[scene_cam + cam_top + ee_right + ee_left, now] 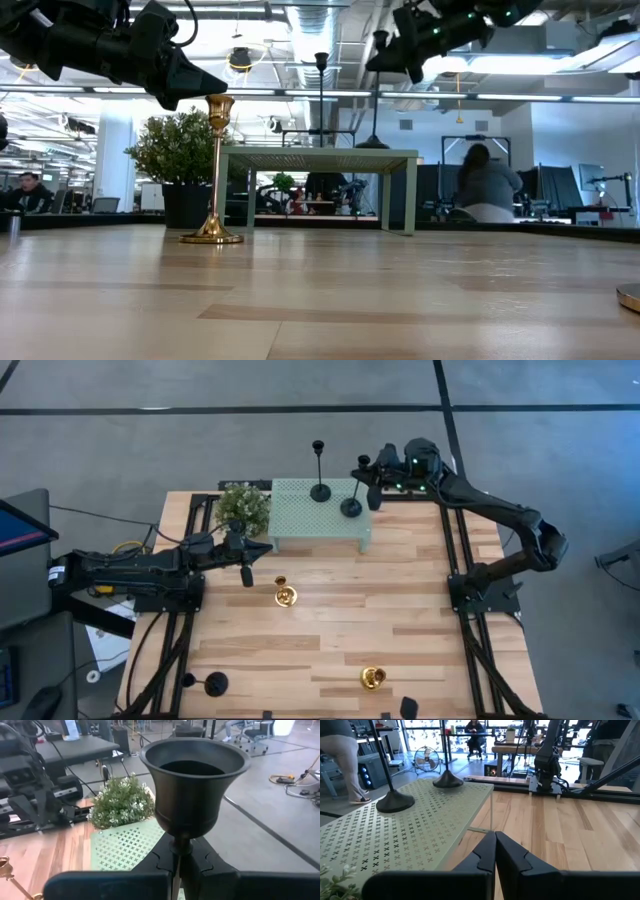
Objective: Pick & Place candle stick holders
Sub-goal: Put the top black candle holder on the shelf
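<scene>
Tip risk: right gripper [176, 865] pinches black candle holder [192, 785] stem above green stand [318, 515].
Careless release topples it; left gripper [495, 851] pressed together, empty.

Two matte black holders stand upright on the raised green shelf [300, 520]: one [320, 490] apart from the right claw [372, 488], the other [351, 507] with its stem pinched in it. Two gold holders [285, 596] [373, 678] and a third black one [214, 683] stand on the desk [400, 600], well away from that claw.
</scene>
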Robot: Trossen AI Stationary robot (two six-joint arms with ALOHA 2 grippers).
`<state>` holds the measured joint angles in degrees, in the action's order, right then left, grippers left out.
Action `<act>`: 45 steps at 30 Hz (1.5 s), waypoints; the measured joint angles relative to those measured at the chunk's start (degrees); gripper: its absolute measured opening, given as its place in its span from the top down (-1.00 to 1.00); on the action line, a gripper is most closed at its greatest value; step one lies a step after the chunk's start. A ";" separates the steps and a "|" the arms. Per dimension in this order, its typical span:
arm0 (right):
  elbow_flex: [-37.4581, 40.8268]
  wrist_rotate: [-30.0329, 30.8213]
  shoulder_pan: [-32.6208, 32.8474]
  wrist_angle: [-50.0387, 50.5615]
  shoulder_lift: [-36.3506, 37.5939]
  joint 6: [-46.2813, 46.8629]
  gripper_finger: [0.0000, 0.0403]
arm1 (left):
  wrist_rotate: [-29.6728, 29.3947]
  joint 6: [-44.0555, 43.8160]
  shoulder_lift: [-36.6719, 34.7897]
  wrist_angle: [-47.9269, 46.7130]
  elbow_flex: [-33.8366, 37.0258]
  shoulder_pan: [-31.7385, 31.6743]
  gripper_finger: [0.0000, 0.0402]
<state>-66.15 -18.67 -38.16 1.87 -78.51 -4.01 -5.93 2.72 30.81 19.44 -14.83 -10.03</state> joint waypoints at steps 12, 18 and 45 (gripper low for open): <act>0.00 0.71 -3.34 0.02 2.28 -0.92 1.00 | 0.00 0.00 0.00 -0.06 0.00 -0.01 0.96; 0.11 0.45 -6.11 -1.71 1.27 -0.62 1.00 | -0.02 0.00 0.00 -0.07 0.00 -0.02 0.96; -11.00 -0.61 -7.55 6.92 -9.98 -1.42 1.00 | -0.01 0.02 0.02 -0.09 0.00 0.00 0.96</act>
<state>-77.15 -19.28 -45.71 8.79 -88.49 -5.42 -5.94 2.74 30.83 19.35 -14.83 -10.02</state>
